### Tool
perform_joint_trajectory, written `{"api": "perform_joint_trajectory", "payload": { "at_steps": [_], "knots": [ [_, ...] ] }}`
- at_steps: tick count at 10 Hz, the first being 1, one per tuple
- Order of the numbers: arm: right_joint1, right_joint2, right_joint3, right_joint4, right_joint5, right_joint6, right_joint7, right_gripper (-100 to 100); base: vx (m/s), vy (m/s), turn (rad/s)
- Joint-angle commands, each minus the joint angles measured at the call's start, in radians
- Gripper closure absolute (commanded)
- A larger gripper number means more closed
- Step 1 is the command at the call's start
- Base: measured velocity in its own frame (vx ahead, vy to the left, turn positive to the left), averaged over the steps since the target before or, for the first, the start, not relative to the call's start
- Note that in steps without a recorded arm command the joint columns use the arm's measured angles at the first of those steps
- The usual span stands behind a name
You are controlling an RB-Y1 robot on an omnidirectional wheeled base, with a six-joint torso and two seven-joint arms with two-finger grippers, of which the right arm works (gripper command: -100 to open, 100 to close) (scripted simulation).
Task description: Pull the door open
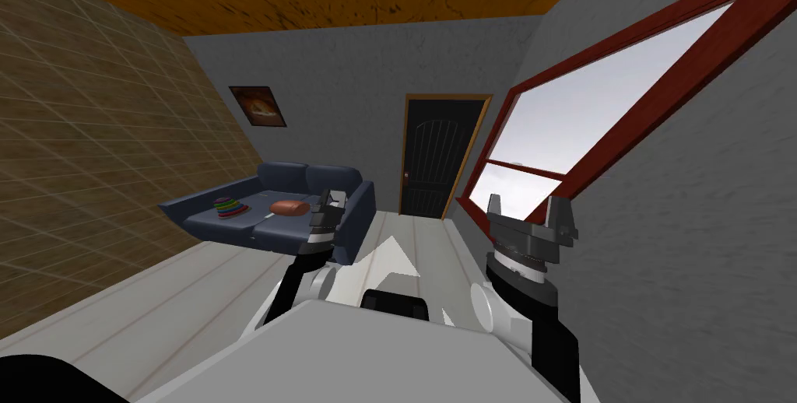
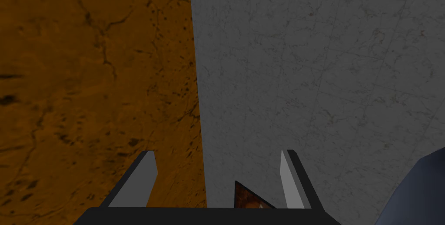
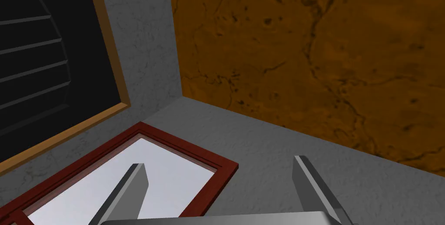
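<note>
Distance is your main problem: the black door (image 1: pixel 430 155) with an arched, ribbed panel in an orange-brown wooden frame stands shut at the far end of the room, well apart from both arms, across the pale plank floor (image 1: pixel 233 282). Its small handle (image 1: pixel 405 178) sits on the door's left edge, too small to tell its shape.

Your left gripper (image 1: pixel 333 194) is raised in front of the dark blue sofa (image 1: pixel 284 176), blades spread wide with nothing between them. Your right gripper (image 1: pixel 528 202) is raised near the grey wall (image 1: pixel 700 212) with the red-framed window (image 1: pixel 591 87), equally wide and empty.

As I judge it, the lane to the door narrows between the sofa's arm and the window wall, so driving forward with both arms up risks clipping the right hand on the red sill or the left on the sofa. Stop too close and the door, swinging towards you, would meet your base. Stop too far and the blades may catch only the handle's tip and slip off on the pull.

No brand, label or writing can be read. The dark-framed picture (image 1: pixel 258 105) on the far wall shows an orange-brown image without lettering. The stack of coloured rings (image 1: pixel 230 208) and the reddish-brown rounded object (image 1: pixel 289 207) on the sofa carry none.
</note>
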Motion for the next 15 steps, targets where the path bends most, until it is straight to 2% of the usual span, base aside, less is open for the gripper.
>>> {"api": "perform_joint_trajectory", "payload": {
  "at_steps": [1,4,6,9,15],
  "knots": [
    [-0.014,-0.015,0.005,0.029,-0.028,0.002,-0.012,-100,0.080,0.021,0.062],
    [-0.040,-0.039,0.014,0.086,-0.084,0.007,-0.037,-100,0.136,0.020,0.063],
    [-0.052,-0.048,0.018,0.110,-0.107,0.009,-0.047,-100,0.128,0.018,0.038],
    [-0.085,-0.070,0.030,0.181,-0.177,0.015,-0.077,-100,0.125,0.020,0.061],
    [-0.133,-0.096,0.047,0.283,-0.276,0.023,-0.121,-100,0.106,0.020,0.054]
  ]
}}
